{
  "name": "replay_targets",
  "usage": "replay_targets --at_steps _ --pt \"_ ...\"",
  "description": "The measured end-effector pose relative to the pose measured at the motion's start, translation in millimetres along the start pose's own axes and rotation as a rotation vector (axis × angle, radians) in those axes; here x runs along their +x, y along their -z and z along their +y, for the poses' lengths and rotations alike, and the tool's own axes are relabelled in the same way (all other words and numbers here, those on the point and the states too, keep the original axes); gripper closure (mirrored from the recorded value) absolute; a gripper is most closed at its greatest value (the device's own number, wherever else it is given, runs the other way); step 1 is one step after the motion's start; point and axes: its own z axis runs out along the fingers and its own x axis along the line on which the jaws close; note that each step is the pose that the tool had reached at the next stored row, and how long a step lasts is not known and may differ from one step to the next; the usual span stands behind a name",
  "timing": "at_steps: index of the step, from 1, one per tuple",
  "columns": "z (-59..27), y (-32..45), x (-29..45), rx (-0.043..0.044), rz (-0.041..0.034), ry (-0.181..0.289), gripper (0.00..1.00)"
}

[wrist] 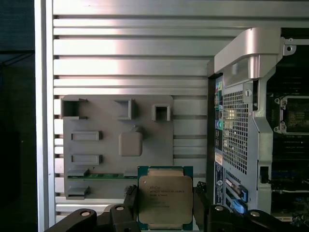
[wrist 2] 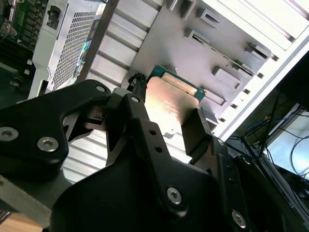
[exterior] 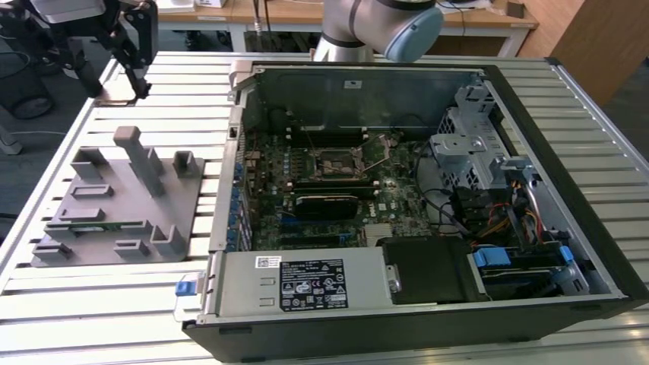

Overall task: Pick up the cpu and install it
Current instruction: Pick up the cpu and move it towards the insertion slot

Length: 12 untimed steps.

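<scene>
The cpu (wrist: 165,195), a flat square chip with a silver-grey top and a green rim, hangs between my two black fingers in both wrist views, with its metal top (wrist 2: 169,108) catching the light. My gripper (wrist: 165,205) (wrist 2: 166,113) is shut on its two opposite edges. It holds the chip in the air above the grey fixture plate (wrist: 118,145) (exterior: 112,201). In the exterior view my gripper (exterior: 120,80) hovers at the far left, beyond that plate and outside the open computer case (exterior: 568,152). The motherboard's empty socket (exterior: 335,161) (wrist: 294,113) lies inside the case.
A long green memory stick (wrist: 101,176) (exterior: 102,224) lies in a slot of the fixture plate. The case's raised metal wall (wrist: 241,125) stands between the plate and the motherboard. A black heatsink block (exterior: 327,204) sits near the socket. The slatted table (exterior: 91,304) surrounds everything.
</scene>
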Motion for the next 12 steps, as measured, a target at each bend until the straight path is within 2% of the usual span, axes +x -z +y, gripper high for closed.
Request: replay_targets --at_steps 12 --pt "0.2 -0.2 -18.3 0.0 0.0 0.0 0.46"
